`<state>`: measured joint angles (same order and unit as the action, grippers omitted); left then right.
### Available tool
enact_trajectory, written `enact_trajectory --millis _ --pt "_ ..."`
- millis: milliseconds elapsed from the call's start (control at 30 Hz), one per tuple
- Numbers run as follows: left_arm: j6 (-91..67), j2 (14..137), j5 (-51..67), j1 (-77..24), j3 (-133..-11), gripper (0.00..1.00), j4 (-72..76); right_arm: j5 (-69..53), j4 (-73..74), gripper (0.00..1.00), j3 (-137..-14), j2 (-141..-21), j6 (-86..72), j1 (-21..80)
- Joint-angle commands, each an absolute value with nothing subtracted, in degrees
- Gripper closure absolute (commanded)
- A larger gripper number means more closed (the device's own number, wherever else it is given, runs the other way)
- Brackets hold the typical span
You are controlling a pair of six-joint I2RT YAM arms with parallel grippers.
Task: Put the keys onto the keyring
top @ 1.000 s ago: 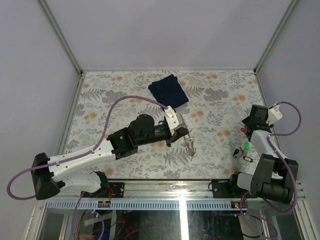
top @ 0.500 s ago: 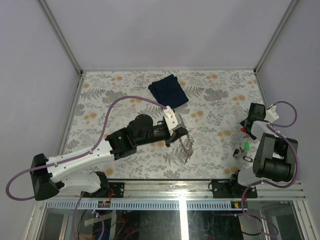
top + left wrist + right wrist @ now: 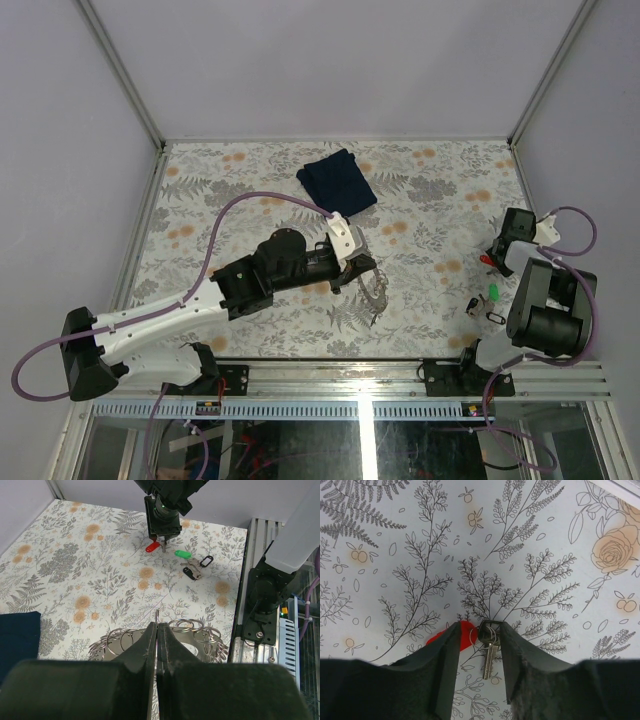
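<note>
Red key (image 3: pixel 467 632): lay flat on the floral table (image 3: pixel 420 200), at the right edge of the top view; framed by the right gripper's fingers
Green key (image 3: pixel 493 292) and black keys (image 3: pixel 476 305): lay just below it in that view; untouched
Keyring (image 3: pixel 375 285): hung at the frame's centre, pinched in the left gripper (image 3: pixel 362 268), whose fingers were pressed together
Right gripper (image 3: pixel 479 626): fingers partly spread, straddling the red key; nothing held
Step, judged: close squarely on the plastic head, not the thin metal part; keep the tips low so the key cannot skid; lift straight
</note>
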<state>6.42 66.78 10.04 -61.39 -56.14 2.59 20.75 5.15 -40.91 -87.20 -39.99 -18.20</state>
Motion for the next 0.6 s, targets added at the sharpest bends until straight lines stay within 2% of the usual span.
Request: enact_trajectory --millis 0,100,267,567 --pt "5.8 65.9 9.9 -61.2 -56.8 1.0 5.5 19.5 3.5 0.6 -41.7 -88.9 -40.6 -19.0" --pt "5.8 65.9 9.9 -61.2 -56.9 1.0 5.5 19.6 3.2 0.72 -41.2 -88.4 -40.6 -19.2" --pt "5.8 66.0 10.0 -61.1 -56.7 1.0 5.7 20.3 2.3 0.87 -40.2 -86.4 -40.0 -19.2" --pt "5.5 66.4 10.1 -61.2 -57.3 1.0 5.6 20.0 -0.2 1.0 -37.8 -77.5 -37.0 -19.2"
